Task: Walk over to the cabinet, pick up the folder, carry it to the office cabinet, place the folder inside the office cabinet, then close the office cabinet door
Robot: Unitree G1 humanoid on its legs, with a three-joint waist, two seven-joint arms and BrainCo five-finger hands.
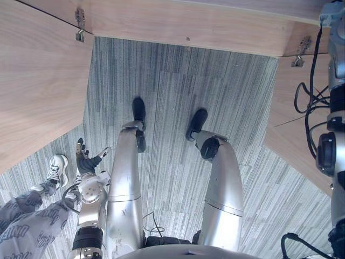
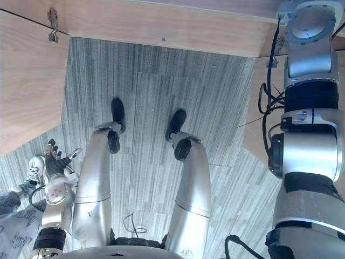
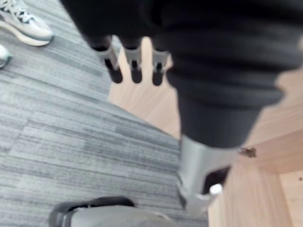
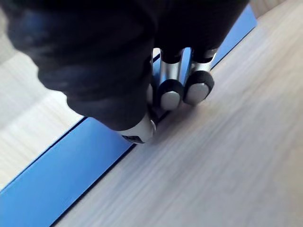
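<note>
Right hand (image 4: 109, 71) fingers clamped, seemingly pushing blue folder (image 4: 61, 163) into place in cabinet. Left hand (image 1: 84, 157), 7 o'clock, fingers apart, idle.

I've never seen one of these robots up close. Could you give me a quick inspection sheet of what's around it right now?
surface: pale wooden board beside the folder; grey striped carpet on the floor.
job's things: blue folder lies along the board; cabinet doors stand open on both sides.
clutter: nothing seen.
hands: right hand has its fingers curled onto the folder's edge, thumb close beside them; left hand hangs low by the robot's side, relaxed, holding nothing.
cables: black cables along the robot's right arm and on the carpet near its legs.
surroundings: a person's leg and white shoe on the carpet, next to the left hand.
</note>
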